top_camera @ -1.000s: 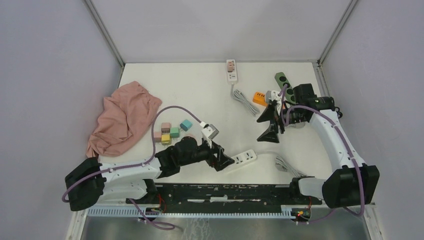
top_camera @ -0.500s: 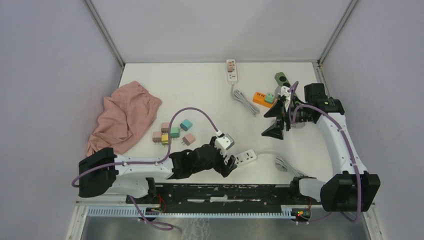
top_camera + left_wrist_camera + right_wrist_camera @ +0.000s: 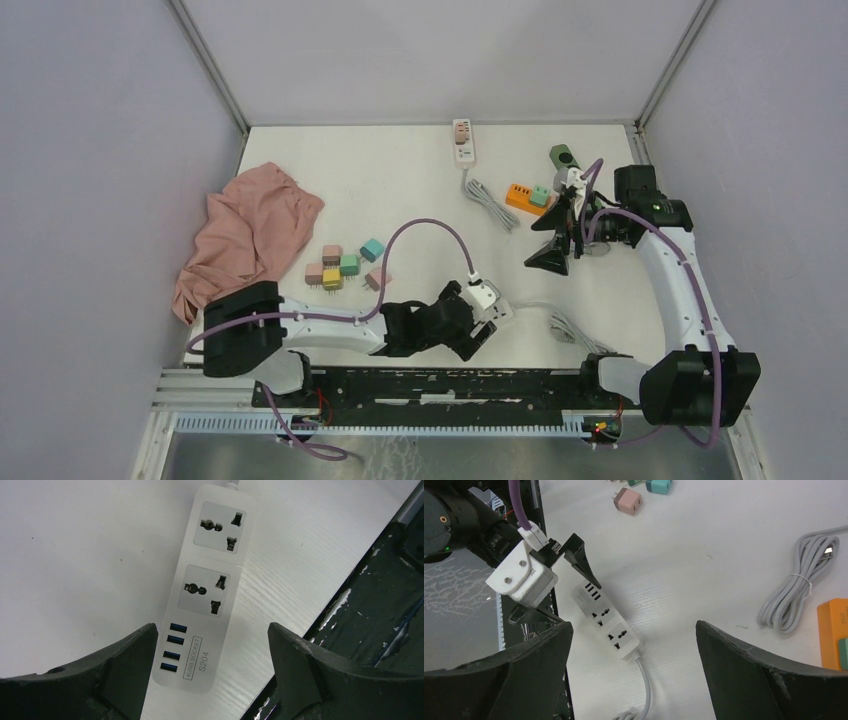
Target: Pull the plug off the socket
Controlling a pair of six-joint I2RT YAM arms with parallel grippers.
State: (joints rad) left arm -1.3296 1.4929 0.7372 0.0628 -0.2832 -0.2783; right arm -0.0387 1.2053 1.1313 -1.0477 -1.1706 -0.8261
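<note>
A white power strip point(image 3: 210, 565) lies near the table's front edge, with two empty sockets and a row of USB ports. My left gripper point(image 3: 211, 632) hangs open just above it, its fingers on either side of the USB end without touching. From above, that strip point(image 3: 497, 311) shows beside the left gripper point(image 3: 478, 335). My right gripper point(image 3: 555, 232) is open and raised at the right, and looks down on the same strip point(image 3: 606, 622). An orange strip point(image 3: 518, 197) carries a teal plug point(image 3: 539, 195). A white strip at the back point(image 3: 462, 152) holds a pinkish plug point(image 3: 462, 136).
Several loose coloured plugs point(image 3: 345, 265) lie left of centre, beside a pink cloth point(image 3: 250, 235). A coiled grey cable point(image 3: 490, 205) and a green strip point(image 3: 563, 157) lie at the back right. The black front rail point(image 3: 450, 385) runs right beside the white strip.
My left arm has swung right along the front edge, and its gripper now hangs over the white strip. The right gripper drew slightly back to the right. A pink plug came into sight.
</note>
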